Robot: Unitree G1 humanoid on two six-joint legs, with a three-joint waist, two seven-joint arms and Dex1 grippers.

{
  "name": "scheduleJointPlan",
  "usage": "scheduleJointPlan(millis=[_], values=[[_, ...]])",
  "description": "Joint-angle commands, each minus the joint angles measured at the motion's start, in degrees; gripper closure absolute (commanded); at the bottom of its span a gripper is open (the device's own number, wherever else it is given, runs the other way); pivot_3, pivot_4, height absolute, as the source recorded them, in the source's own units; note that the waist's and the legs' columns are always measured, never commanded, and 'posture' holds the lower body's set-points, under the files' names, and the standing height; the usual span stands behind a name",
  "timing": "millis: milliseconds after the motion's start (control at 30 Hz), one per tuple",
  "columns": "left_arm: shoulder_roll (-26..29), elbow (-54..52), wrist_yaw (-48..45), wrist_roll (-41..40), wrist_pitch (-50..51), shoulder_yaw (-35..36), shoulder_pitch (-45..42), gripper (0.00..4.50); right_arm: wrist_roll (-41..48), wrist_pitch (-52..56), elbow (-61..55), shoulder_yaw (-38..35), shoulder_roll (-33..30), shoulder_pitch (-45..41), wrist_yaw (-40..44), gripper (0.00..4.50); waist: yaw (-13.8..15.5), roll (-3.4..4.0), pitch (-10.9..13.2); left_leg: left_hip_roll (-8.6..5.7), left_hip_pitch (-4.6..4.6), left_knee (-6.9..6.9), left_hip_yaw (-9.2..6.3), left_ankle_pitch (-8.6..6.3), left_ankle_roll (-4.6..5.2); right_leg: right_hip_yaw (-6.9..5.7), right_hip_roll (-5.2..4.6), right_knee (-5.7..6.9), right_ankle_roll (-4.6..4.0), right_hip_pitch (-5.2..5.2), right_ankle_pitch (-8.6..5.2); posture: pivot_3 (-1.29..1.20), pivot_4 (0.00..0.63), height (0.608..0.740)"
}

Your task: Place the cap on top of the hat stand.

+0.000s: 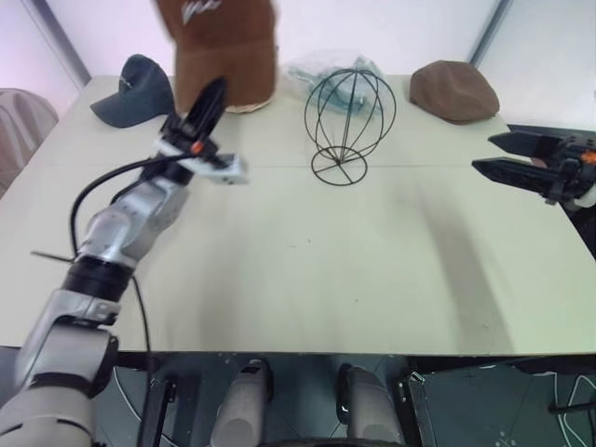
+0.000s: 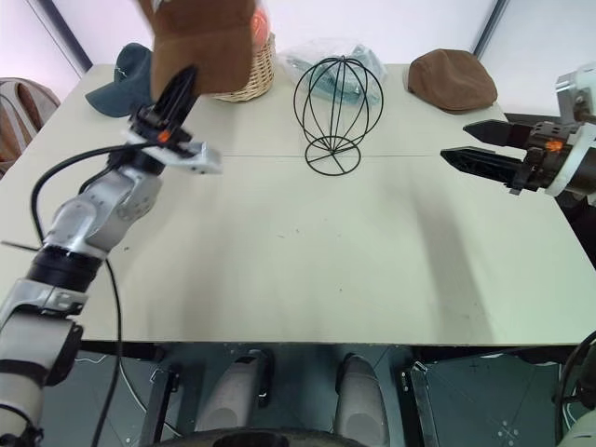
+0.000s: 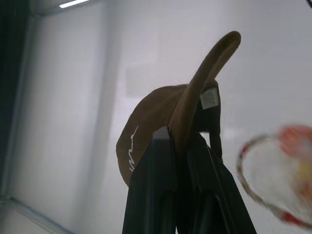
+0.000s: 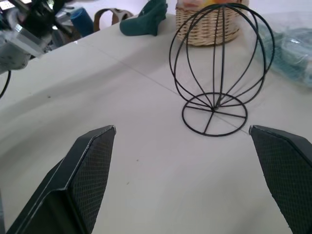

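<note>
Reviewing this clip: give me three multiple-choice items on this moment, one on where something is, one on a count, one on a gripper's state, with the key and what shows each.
1. Where is the black thin-wire hat stand?
A. On the table between the woven basket and the plain brown flat cap
B. Inside the basket
C. On the floor

2. How many pieces of headwear are in sight?
A. One
B. Three
C. Five

3. How is the left gripper?
A. Open over the table
B. Shut on the brown suede-like baseball cap
C. Shut on the stand

Key: 1 A, the stand sits on the table, the woven basket on its left, the flat cap on its right. 2 B, the brown cap, the dark navy baseball cap and the flat cap. 3 B, the left gripper pinches the cap's brim, lifted off the table.
</note>
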Motion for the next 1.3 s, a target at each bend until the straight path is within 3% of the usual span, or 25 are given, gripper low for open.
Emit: scheduleJointPlan(millis=[33, 200, 467, 933, 1300], values=[[-4.9, -3.6, -5.2, 1.5, 4.4, -2.0, -3.9, 4.47, -1.3, -3.0, 3.1, -1.5, -1.7, -2.5, 1.2, 0.0, 0.0, 0.01, 0.0, 0.0, 0.03, 0.03, 0.0, 0.0, 0.01, 0.0, 0.0, 0.02, 0.01, 0.01, 0.0, 0.0, 0.15, 0.74], [-13.0, -0.3, -6.1, 2.2, 6.9, -4.8, -7.2, 4.47, -1.8, -4.7, 7.7, -3.3, -2.9, -4.2, 2.4, 0.0, -0.4, 0.0, 0.0, 0.0, 0.07, 0.05, -0.01, 0.01, 0.02, 0.01, 0.01, 0.07, 0.02, 0.02, 0.01, 0.0, 0.15, 0.74], [-19.0, 6.9, -6.8, 2.9, 7.7, -9.5, -8.2, 4.47, -0.4, -2.6, 6.6, -7.1, -4.2, -3.0, 1.8, 0.0, -1.0, -0.02, 0.0, 0.0, 0.06, 0.05, -0.01, 0.01, 0.02, 0.02, 0.0, 0.07, 0.03, 0.02, 0.0, 0.0, 0.15, 0.74], [-22.0, 13.3, -7.3, 2.5, 4.8, -13.9, -10.2, 4.47, 1.9, 0.7, 0.3, -9.5, -2.4, 0.6, -2.2, 0.0, -1.0, -0.02, 0.0, 0.0, 0.03, 0.08, -0.01, 0.01, 0.02, 0.02, -0.01, 0.04, 0.03, 0.02, 0.0, 0.0, 0.15, 0.74], [-22.5, 7.9, -11.5, 2.2, 4.8, -15.7, -3.1, 4.47, 2.0, -0.5, 1.2, -9.2, -1.9, 1.6, -2.3, 0.0, -0.9, -0.01, 0.0, 0.0, 0.03, 0.1, -0.01, 0.01, 0.02, 0.02, -0.01, 0.05, 0.02, 0.03, 0.0, 0.0, 0.15, 0.74]])
